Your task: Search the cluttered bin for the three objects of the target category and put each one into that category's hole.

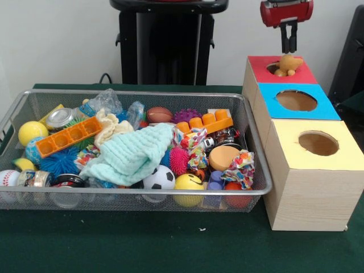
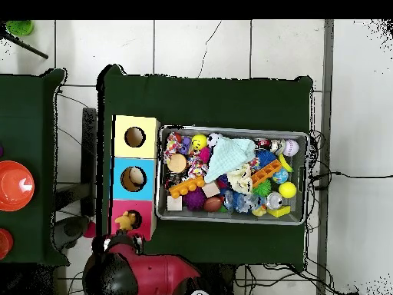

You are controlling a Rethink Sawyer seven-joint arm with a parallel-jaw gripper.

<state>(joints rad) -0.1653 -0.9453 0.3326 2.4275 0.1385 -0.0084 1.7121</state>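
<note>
Here the hand (image 1: 289, 45), fingers together and empty, should push down on the stuffed toy (image 1: 288, 64) resting in the red box's hole (image 1: 277, 67).

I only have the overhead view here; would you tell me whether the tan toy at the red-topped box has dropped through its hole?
Observer: Not yet. In the front view the tan toy sits in the hole's mouth, poking above the red-topped box.
Operator: Thanks. How high is the end effector?
Observer: The end effector hangs directly over the toy, above the box top; whether they touch, I cannot tell.
</note>
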